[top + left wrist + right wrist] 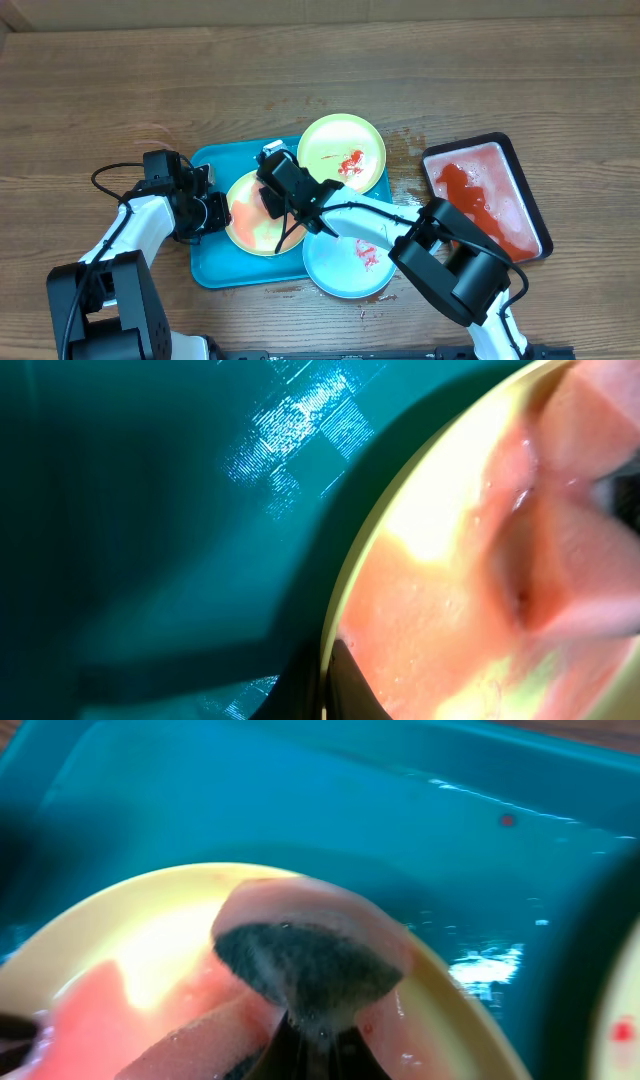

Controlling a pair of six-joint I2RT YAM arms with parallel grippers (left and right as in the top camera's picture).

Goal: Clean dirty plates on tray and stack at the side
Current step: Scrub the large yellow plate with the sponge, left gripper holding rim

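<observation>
A turquoise tray (212, 262) holds a yellow-green plate (250, 218) smeared pinkish red. My left gripper (213, 211) is shut on that plate's left rim; in the left wrist view the rim (345, 590) runs between the dark jaws (330, 685). My right gripper (283, 192) is shut on a dark sponge (305, 965) with a pink edge, pressed onto the plate (140, 935). A second yellow-green plate (325, 145) with red sauce sits at the tray's far right. A pale blue plate (335, 270) with red smears lies at the tray's near right.
A black tray of red liquid (530, 200) stands on the wooden table to the right. Small red spatters dot the wood near the blue plate. The tray floor (300, 810) is wet and glossy.
</observation>
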